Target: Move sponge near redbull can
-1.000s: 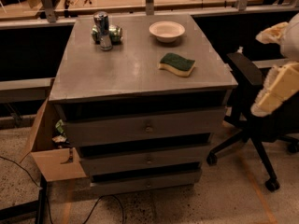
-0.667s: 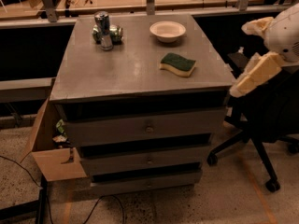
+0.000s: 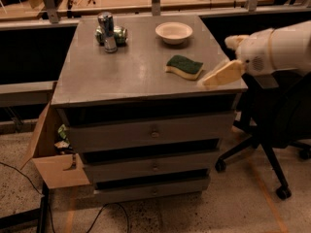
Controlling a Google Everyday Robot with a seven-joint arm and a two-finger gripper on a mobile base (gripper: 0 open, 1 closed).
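**A:** Left to right, what's on top?

**B:** The redbull can (image 3: 106,31) stands near the far left corner, with a green can (image 3: 119,34) lying on its side against it. A bowl (image 3: 174,32) sits toward the far right corner. The sponge (image 3: 184,67) lies by the right edge, scrub side up. The gripper (image 3: 216,62) hovers over that edge, fingers spread and empty.

**A:** Handling? Labels?

**B:** Probably light and squashy. I'd pinch across its narrow width. No writing is legible.

Your hand (image 3: 217,62) hovers by the table's (image 3: 121,76) right edge, its arm cut off at the right. The redbull can (image 3: 107,30) partly hides the green can (image 3: 119,34) behind it.
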